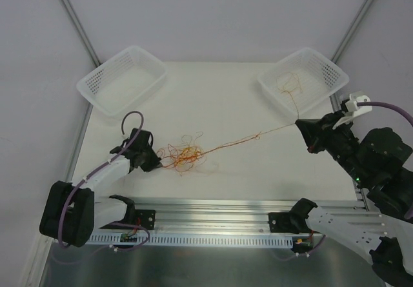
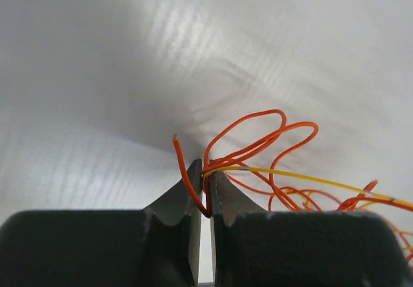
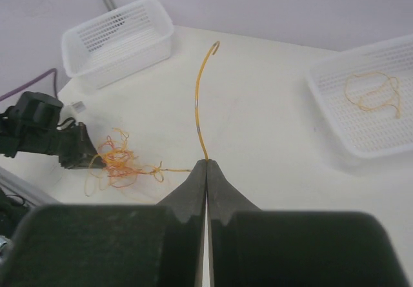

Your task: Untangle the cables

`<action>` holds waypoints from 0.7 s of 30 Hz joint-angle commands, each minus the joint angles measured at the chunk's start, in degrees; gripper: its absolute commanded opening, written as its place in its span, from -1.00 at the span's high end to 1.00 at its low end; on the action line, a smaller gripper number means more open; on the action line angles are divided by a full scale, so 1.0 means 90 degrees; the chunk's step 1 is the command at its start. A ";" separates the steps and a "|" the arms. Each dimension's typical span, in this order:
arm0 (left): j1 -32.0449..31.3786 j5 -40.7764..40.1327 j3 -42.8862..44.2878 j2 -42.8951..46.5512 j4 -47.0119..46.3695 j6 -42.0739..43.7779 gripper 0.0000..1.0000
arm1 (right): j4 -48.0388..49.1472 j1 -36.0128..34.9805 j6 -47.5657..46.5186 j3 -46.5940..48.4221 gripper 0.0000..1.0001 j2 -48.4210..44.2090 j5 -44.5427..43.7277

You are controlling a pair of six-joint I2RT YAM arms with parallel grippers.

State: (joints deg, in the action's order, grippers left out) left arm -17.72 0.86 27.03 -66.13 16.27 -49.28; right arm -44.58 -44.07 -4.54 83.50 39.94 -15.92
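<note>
A tangle of thin orange, yellow and red cables [image 1: 184, 157] lies on the table left of centre, also seen in the right wrist view [image 3: 116, 164]. My left gripper [image 1: 155, 161] sits at the tangle's left edge, shut on orange cable loops [image 2: 258, 138] pinched between its tips [image 2: 206, 168]. One yellow cable [image 1: 245, 138] runs taut from the tangle up to my right gripper [image 1: 300, 124], which is raised at the right. Its tips [image 3: 207, 164] are shut on that strand, whose free end [image 3: 199, 100] curves up beyond them.
A white mesh basket [image 1: 326, 68] at the back right holds a separate loose orange cable [image 1: 290, 84]. A second white basket [image 1: 122, 80] stands at the back left. An aluminium rail [image 1: 213, 219] runs along the near edge.
</note>
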 commanded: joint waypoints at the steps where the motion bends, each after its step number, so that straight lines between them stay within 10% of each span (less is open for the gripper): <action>1: 0.0599 -0.0516 0.0122 0.0257 0.0555 0.0191 1.00 | -0.0320 0.0053 -0.0043 0.0176 0.99 -0.0190 -0.1033; 16: 0.0416 0.1446 0.0855 0.1194 0.0614 0.1539 0.99 | -0.0516 0.0209 0.1479 -0.2382 0.98 0.0785 -0.0819; 21: 0.0269 0.2110 0.0592 0.1926 0.0624 0.1443 0.81 | -0.0779 0.0493 0.2203 -0.2735 0.08 0.1683 -0.0400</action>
State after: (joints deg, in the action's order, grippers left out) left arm -14.59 13.74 32.32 -51.94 21.02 -37.89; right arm -50.30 -40.10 9.50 58.43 53.21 -21.34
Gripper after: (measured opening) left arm 0.089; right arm 0.415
